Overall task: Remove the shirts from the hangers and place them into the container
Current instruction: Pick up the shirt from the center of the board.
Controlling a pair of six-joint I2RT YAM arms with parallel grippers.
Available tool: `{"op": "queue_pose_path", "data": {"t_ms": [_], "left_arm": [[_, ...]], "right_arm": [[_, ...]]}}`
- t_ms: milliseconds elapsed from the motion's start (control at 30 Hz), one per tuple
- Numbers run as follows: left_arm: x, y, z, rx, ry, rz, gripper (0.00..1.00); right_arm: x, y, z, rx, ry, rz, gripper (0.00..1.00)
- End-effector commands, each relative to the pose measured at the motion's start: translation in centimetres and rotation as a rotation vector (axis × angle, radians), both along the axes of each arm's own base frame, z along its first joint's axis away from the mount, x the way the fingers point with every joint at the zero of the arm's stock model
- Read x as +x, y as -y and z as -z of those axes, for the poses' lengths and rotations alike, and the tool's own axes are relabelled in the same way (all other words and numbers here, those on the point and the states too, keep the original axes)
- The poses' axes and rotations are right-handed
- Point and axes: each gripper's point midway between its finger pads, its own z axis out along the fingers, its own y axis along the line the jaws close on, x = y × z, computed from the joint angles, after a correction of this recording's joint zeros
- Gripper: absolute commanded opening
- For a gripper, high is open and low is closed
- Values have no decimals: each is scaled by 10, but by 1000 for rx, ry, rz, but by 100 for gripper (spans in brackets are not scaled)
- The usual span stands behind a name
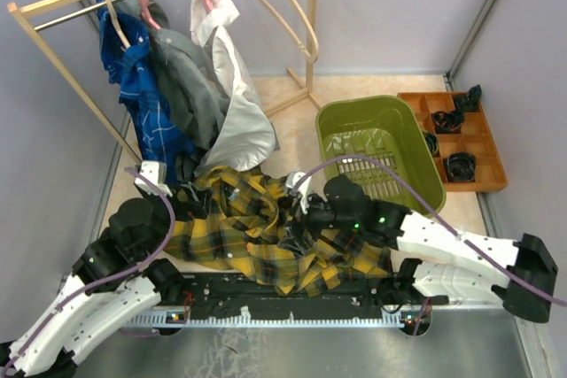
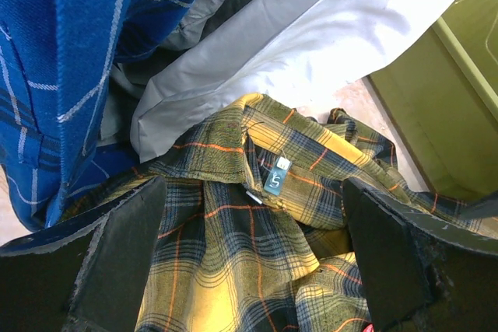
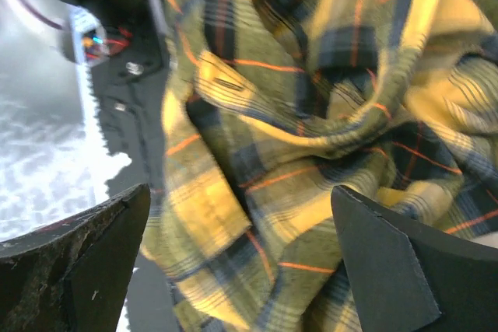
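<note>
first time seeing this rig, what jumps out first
A yellow-and-black plaid shirt sprawls front and centre, under the open left tool and right tool. Right of it stands an empty olive-green plastic basin; at back left hang a blue checked shirt, a grey shirt and a white shirt.

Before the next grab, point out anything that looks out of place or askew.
The yellow-and-black plaid button-up shirt lies crumpled on the table, its edge spilling over the black rail at the near side, rather than in the olive-green plastic basin, which holds no shirt. A pale wooden hanger hangs bare.
</note>
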Motion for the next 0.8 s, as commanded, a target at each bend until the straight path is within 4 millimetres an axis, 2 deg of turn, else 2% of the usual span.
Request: {"op": "queue_pose_path", "data": {"t_ms": [0, 133, 233, 300, 400, 467, 600, 733, 767], "left_arm": [[0, -4, -1, -6, 1, -20, 99], [0, -5, -2, -7, 4, -24, 99], [0, -6, -2, -9, 5, -28, 99], [0, -6, -2, -10, 5, -29, 99], [-1, -7, -3, -13, 8, -33, 99], [-1, -8, -3, -16, 11, -37, 99], [-1, -9, -4, -20, 16, -41, 99], [-1, -10, -5, -24, 19, -46, 99], [-1, -10, -5, -23, 19, -47, 99]], "right_arm": [[47, -10, -5, -72, 152, 164, 99], [63, -35, 9, -57, 124, 199, 99], [52, -69, 13, -14, 36, 84, 99], [41, -88, 8, 32, -26, 8, 99], [35, -107, 0, 90, -89, -35, 99], [35, -116, 5, 85, -78, -45, 99], [37, -127, 37, 52, 60, -60, 99], [64, -126, 82, -68, 133, 65, 99], [67, -126, 102, -129, 141, 74, 99]]}}
